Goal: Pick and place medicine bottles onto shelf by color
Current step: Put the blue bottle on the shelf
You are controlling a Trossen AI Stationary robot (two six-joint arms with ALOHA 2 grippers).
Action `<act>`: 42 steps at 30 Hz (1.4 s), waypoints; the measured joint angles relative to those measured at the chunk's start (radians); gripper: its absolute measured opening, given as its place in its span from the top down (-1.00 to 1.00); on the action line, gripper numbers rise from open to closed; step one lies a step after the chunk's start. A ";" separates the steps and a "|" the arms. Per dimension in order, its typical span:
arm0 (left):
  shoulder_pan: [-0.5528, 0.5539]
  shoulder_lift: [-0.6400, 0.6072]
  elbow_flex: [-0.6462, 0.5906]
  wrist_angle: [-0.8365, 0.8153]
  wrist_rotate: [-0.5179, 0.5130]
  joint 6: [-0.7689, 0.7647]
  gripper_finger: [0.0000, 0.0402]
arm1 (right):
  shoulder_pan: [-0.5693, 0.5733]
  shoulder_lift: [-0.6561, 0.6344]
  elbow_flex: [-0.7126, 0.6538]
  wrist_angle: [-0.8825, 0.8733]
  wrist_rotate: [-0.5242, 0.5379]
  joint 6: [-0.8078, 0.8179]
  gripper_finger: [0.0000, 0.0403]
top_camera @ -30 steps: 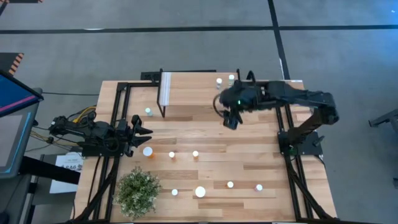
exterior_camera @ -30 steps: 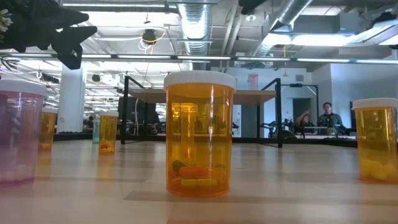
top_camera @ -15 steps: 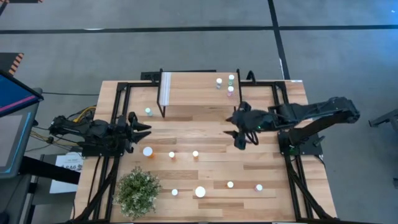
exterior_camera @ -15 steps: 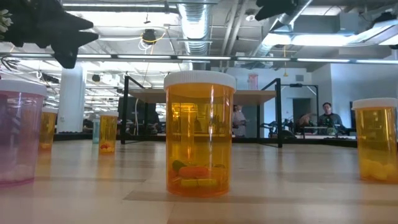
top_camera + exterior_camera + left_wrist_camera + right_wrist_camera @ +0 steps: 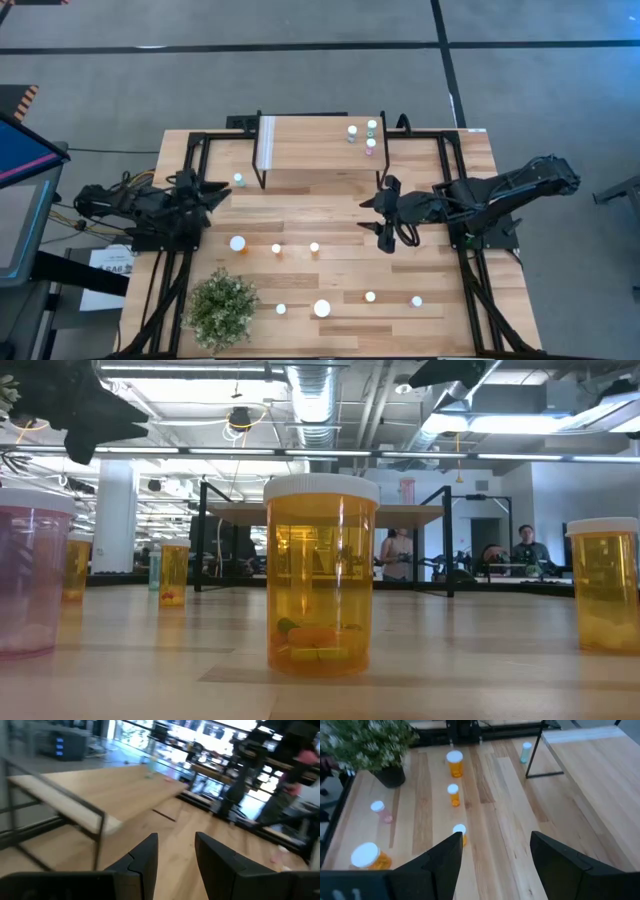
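The shelf stands at the table's far side, its white strip at the left end. Three small bottles stand on its right end. A teal bottle stands on the table by the shelf's left leg. Several orange bottles and one pink one stand on the near half, among them a larger orange one and another. My right gripper hovers open right of centre. My left gripper hovers open at the left edge, facing the shelf.
A bushy green plant stands in a pot at the near left corner. Black frame rails run along both side edges of the table. There is bare wood between the shelf and the row of bottles. People stand in the room beyond the table.
My right gripper has drawn back from the shelf's right end toward the table's near edge and now hangs over the bare middle. The third bottle at the shelf's right end has come into view from under the arm. My left gripper has moved toward the far edge and turned toward the shelf.
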 joint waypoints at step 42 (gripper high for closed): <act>0.101 0.353 0.013 -0.177 -0.278 -0.377 0.13 | -0.001 0.000 0.001 0.045 0.002 -0.038 -0.27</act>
